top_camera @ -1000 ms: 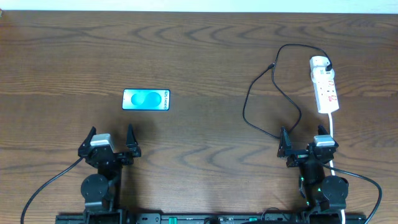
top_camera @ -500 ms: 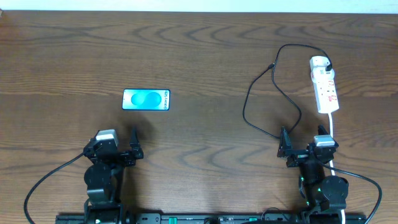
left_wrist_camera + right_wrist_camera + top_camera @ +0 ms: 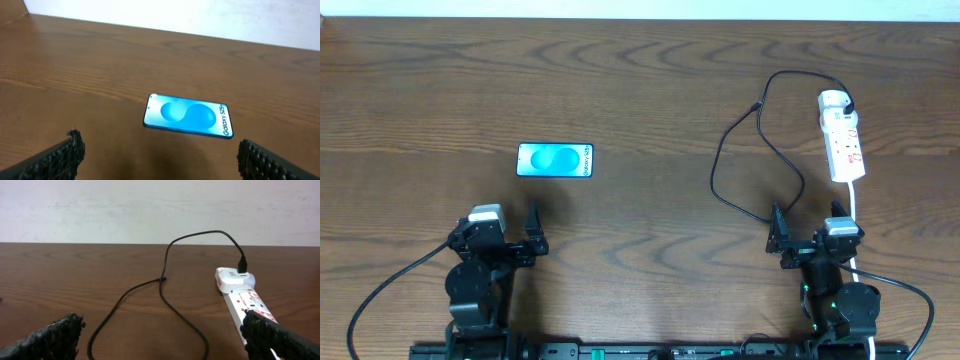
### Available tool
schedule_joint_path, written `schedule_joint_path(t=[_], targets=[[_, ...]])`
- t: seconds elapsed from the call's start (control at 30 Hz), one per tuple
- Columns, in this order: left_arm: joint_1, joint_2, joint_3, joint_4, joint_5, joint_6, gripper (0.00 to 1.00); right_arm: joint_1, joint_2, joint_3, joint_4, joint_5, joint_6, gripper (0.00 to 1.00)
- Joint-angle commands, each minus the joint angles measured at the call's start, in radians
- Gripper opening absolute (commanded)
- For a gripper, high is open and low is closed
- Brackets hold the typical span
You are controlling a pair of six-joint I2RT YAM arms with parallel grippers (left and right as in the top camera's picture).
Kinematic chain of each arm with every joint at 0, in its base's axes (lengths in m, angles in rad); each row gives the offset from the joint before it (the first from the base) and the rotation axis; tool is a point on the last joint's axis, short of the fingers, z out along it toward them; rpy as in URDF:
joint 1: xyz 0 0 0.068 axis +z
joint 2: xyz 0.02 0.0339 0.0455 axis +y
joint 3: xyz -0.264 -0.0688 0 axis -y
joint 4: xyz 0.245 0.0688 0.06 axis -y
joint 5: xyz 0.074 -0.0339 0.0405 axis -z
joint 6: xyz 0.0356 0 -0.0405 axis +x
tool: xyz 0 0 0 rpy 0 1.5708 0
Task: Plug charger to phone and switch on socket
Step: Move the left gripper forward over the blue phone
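1. The small flat phone with the bright cyan-blue screen [image 3: 554,160] lies face up on the dark brown wooden counter [image 3: 640,80], on my left half. In my left wrist view the phone [image 3: 187,115] sits just ahead of my fingers, with its black lettering at the right end.
2. My left pincer [image 3: 495,228] hangs near the phone with its jaws wide apart, holding nothing.
3. The thin black charger cable [image 3: 713,180] loops over the right half of the counter, well apart from the phone. Its small connector tip [image 3: 757,105] lies loose on the wood.
4. The cable runs to a small white plug adapter [image 3: 833,100] seated at the far end of the white elongated power strip with red marks [image 3: 845,145].
5. The strip's thick white cord [image 3: 855,200] runs back toward my right arm.
6. My right pincer [image 3: 813,228] is spread fully and empty, with the cable's loop [image 3: 166,255] and the strip [image 3: 250,307] ahead of it.
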Motion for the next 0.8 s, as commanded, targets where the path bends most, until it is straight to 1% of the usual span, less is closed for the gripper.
schedule_joint_path(t=[0.0, 0.2, 0.4, 0.57, 0.77], targets=[[0.004, 0.000, 0.063, -0.035, 0.006, -0.012, 0.99, 0.005, -0.001, -0.002, -0.004, 0.008, -0.005, 0.99], [0.004, 0.001, 0.114, -0.095, 0.006, -0.013, 0.99, 0.005, -0.001, -0.002, -0.004, 0.008, -0.005, 0.99], [0.004, 0.027, 0.130, -0.101, 0.007, -0.040, 0.99, 0.005, -0.001, -0.002, -0.004, 0.008, -0.005, 0.99], [0.004, 0.097, 0.166, -0.101, 0.023, -0.054, 0.99, 0.005, -0.001, -0.002, -0.005, 0.008, -0.005, 0.99], [0.004, 0.238, 0.253, -0.102, 0.075, -0.054, 0.99, 0.005, -0.001, -0.002, -0.005, 0.008, -0.005, 0.99]])
